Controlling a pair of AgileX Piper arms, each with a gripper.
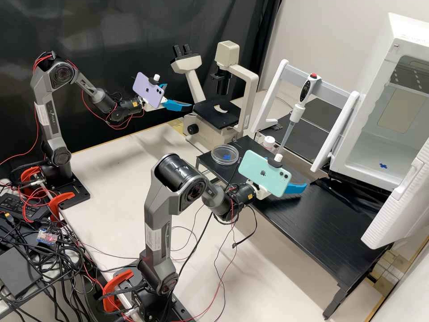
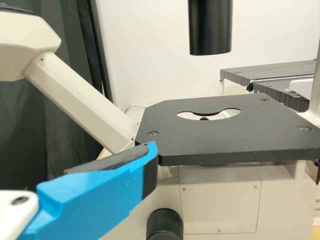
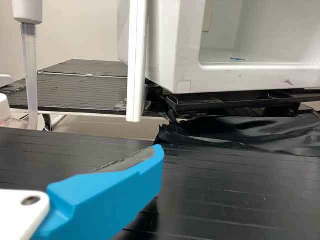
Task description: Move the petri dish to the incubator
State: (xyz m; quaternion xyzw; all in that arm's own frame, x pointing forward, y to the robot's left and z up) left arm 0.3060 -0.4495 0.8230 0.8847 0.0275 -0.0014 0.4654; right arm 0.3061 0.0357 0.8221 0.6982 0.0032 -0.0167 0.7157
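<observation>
High view: petri dish [image 1: 220, 158] on black rack [image 1: 330, 237], near white-capped bottle [image 1: 269, 141], clear of both grippers. Left gripper [image 1: 179, 96] open, fingers well apart, with no object in grasp, near microscope stage [image 1: 208, 112]. Right gripper [image 1: 293, 184] above rack, also spread open, with no object in grasp. Open incubator [image 1: 371, 107] at far side of rack, blue mark [image 1: 383, 166] on its floor.

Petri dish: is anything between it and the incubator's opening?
Likely yes: in the high view the right gripper and its phone cross the straight line from the dish to the incubator, above the black rack. The pipette and white-capped bottle are beyond it. The incubator's door is open.
</observation>
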